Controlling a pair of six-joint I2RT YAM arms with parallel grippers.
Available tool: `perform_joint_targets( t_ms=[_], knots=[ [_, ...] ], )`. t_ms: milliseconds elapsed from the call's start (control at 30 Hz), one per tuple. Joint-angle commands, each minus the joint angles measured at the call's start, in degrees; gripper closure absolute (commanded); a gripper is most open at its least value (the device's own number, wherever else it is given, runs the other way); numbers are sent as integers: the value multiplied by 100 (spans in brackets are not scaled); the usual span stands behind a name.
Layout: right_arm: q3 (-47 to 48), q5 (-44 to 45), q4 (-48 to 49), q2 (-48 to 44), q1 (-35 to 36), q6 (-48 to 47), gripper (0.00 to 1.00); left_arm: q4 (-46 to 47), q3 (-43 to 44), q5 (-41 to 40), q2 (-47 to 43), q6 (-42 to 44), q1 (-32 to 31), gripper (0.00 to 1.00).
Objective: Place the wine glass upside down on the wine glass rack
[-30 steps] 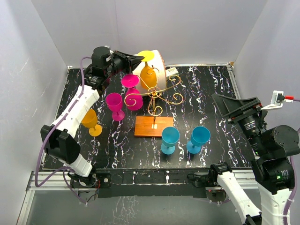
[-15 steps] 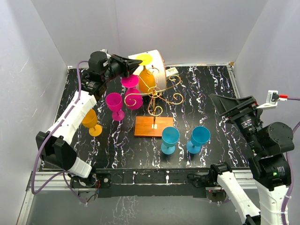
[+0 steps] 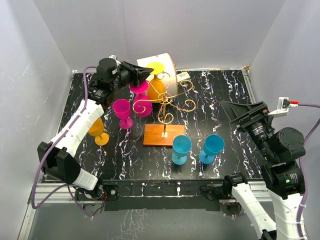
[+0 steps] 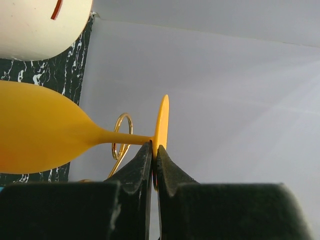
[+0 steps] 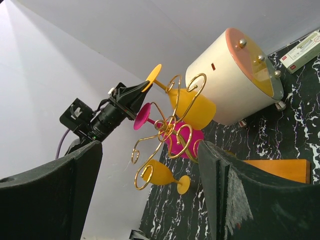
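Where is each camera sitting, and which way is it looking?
Top camera: high up behind the robot, looking down at the table; the left gripper and right gripper show.
Left wrist camera: on the left gripper, looking along its shut fingers at the yellow glass.
Right wrist camera: on the open right gripper, looking across at the rack.
Shared: top and right wrist views both show the left gripper holding that glass.

In left wrist view, wine glass (image 4: 50, 135) bowl cropped, wine glass rack (image 4: 118, 152) mostly behind it

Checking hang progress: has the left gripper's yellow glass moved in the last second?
Yes. The yellow wine glass, in the left gripper, shifted down-frame across the white cylinder box, toward the wine glass rack.
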Motion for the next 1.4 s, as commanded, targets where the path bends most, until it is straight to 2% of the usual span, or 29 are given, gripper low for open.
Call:
perform_joint_targets(
  t_ms=[0,467,700,1367],
  knots=[
    [-1,11,303,-91,4,89,25,160,-66,81,-417,45,-152,100],
    [-103,-85,450,-148,4,186,25,312,-419,-39,-875,53,-269,100],
    [-90,-77,446,-168,2,203,25,398,-268,219,-691,91,-357,100],
    [14,12,445,-135,0,148,25,-213,471,-332,-208,714,-732,100]
  ],
)
